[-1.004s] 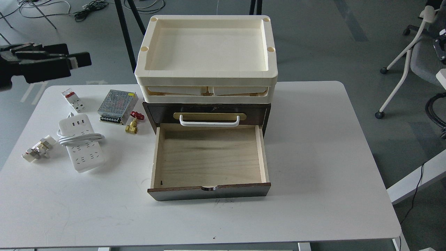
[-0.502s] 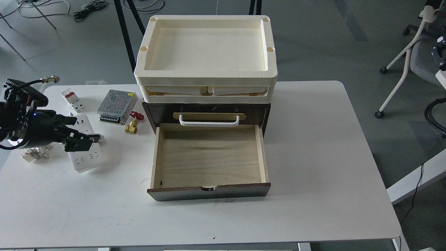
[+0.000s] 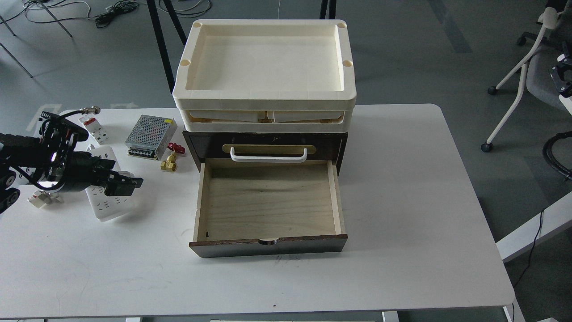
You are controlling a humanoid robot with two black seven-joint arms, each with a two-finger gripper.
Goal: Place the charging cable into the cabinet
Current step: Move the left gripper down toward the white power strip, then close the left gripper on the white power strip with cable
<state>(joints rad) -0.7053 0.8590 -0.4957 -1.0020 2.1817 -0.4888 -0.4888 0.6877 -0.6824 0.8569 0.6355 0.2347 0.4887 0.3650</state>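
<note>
The charging cable, a white power strip (image 3: pixel 108 208) with a coiled white cord, lies flat on the left of the white table (image 3: pixel 402 188). My left gripper (image 3: pixel 124 184) comes in from the left and hangs well above the strip's middle, hiding the cord. Its dark fingers cannot be told apart. The cabinet (image 3: pixel 266 147) stands mid-table, dark brown, with its lower drawer (image 3: pixel 268 203) pulled out and empty. A small dark piece of my right arm (image 3: pixel 561 79) shows at the far right edge, off the table. Its fingers cannot be told apart.
Stacked cream trays (image 3: pixel 264 62) sit atop the cabinet. A silver mesh box (image 3: pixel 150 130), a red-and-brass valve (image 3: pixel 171 157), a small white block with a red switch (image 3: pixel 93 126) and a small metal fitting (image 3: pixel 41 197) lie around the strip. A chair (image 3: pixel 523 80) stands at right.
My left arm came down from the upper left to well above the power strip, then moved a little right over it. The dark piece at the right edge drifted downward.
</note>
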